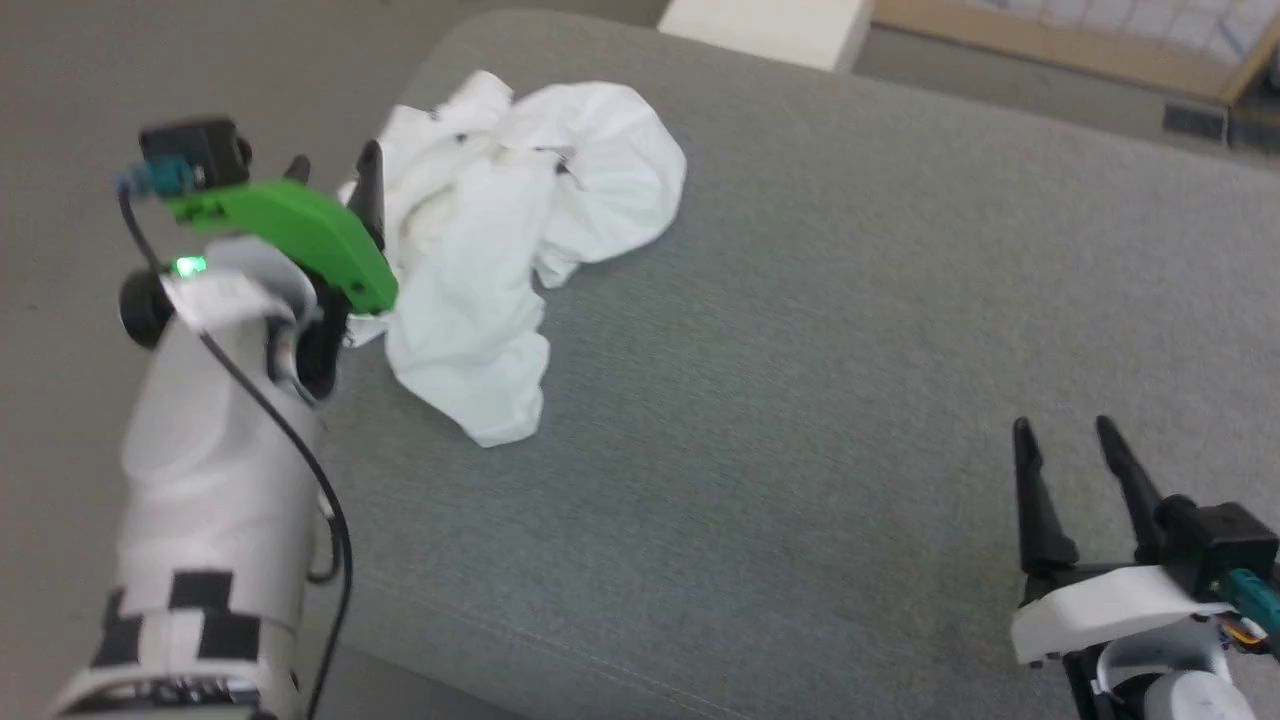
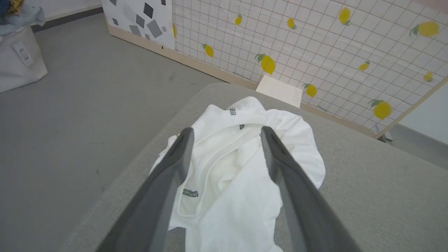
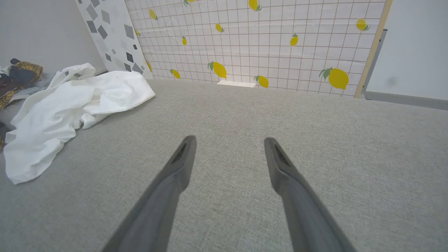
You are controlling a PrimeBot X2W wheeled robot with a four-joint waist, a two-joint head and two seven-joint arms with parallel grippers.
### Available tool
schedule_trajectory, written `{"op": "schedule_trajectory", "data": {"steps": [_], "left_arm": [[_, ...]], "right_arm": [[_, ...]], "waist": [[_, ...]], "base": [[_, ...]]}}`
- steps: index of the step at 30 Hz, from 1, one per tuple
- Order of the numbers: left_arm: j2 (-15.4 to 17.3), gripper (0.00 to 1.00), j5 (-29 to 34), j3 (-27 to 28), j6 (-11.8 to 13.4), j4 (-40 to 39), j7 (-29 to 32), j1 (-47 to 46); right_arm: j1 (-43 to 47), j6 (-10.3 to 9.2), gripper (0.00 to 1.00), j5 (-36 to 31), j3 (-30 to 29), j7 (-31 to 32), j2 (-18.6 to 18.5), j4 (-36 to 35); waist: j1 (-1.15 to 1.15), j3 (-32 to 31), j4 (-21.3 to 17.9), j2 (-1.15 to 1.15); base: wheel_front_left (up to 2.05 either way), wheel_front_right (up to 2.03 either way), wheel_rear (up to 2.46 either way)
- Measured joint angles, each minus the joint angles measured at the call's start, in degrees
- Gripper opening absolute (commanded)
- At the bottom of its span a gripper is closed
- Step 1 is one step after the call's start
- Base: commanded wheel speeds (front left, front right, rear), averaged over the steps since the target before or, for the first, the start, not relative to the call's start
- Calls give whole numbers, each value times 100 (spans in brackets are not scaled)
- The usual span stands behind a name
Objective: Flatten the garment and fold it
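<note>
The garment [image 1: 520,230], a white thin-fabric shirt, lies crumpled in a heap near the far left corner of the grey cushioned surface [image 1: 820,380]. Small dark marks show on its folds in the left wrist view, where the garment [image 2: 234,175] lies between and beyond the fingers. My left gripper [image 1: 335,170] hovers at the heap's left edge, open, with nothing between its fingers. Far from the garment, at the lower right, my right gripper [image 1: 1065,430] stands open over bare surface. In the right wrist view the garment [image 3: 66,108] lies at the far left.
A rigid white box [image 1: 770,30] sits beyond the surface's far edge, before a lemon-patterned grid panel [image 2: 315,45]. The surface's left edge drops to grey floor [image 2: 70,105]. A pale fabric bin [image 2: 17,59] stands on the floor, and a pile of other clothes [image 3: 17,77] lies at the left.
</note>
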Motion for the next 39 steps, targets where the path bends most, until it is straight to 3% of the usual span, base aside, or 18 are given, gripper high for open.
{"op": "schedule_trajectory", "data": {"steps": [7, 16, 17, 18, 19, 24, 31, 39], "left_arm": [[256, 100, -258, 4, 14, 1022, 1574, -693], [216, 100, -365, -8, 247, 1541, 2012, -703], [223, 31, -365, -1, 266, 1529, 1904, -706], [235, 0, -346, -11, 309, 1524, 1744, -706], [236, 0, -305, 11, 461, 1527, 1255, -705], [185, 0, -291, 16, 538, 1455, 406, -713], [319, 0, -83, -301, 96, 934, -560, -1374], [328, 0, 25, -1061, -153, -21, -766, -2396]], "right_arm": [[2, 0, 100, -29, -236, 147, -2, -410], [19, 0, 100, -24, -378, 149, -4, -615], [19, 0, 100, -25, -393, 156, -4, -628], [19, 0, 100, -26, -405, 174, -5, -643], [19, 0, 100, -29, -397, 199, -5, -651], [18, 0, 100, -15, -341, 196, -5, -608], [15, 0, 100, 213, -187, -21, -2, -168], [9, 0, 100, 592, -11, -387, -3, 498]], "waist": [[0, 633, -488, 0], [0, 1232, -955, 1], [0, 1280, -981, 1], [0, 1320, -1001, 0], [0, 1351, -1008, 0], [0, 1208, -960, 0], [0, 780, -947, 0], [-1, 181, -1235, 0]], "base": [[0, 0, 0], [0, 0, 0], [0, 0, 0], [0, 0, 0], [0, 0, 0], [0, 0, 0], [0, 0, 0], [0, 0, 0]]}}
